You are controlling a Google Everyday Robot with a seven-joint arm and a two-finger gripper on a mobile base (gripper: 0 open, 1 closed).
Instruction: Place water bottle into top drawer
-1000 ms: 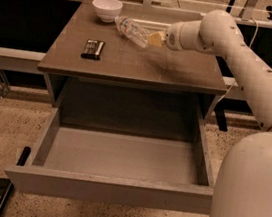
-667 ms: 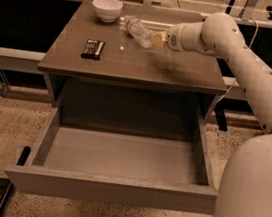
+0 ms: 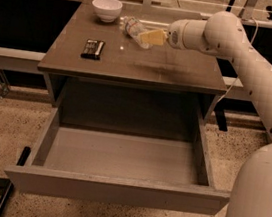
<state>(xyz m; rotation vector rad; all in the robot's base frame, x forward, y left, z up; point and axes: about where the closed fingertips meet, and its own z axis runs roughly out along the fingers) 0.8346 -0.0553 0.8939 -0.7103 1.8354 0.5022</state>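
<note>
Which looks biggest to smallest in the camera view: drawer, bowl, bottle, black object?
1. drawer, nearest the camera.
2-3. bowl and bottle: alike; the gripper, above the table, hides part of the bottle.
4. black object.

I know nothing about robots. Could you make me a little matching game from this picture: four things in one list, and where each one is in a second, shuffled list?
Things:
1. white bowl
2. water bottle
3. flat black object
4. top drawer

Places:
A. pulled open below the table
B. back left corner of the table
C. at the tip of the claw, on the back middle of the table
D. left part of the table, nearer the front than the bowl

Pairs: 1-B, 2-C, 3-D, 4-A.
</note>
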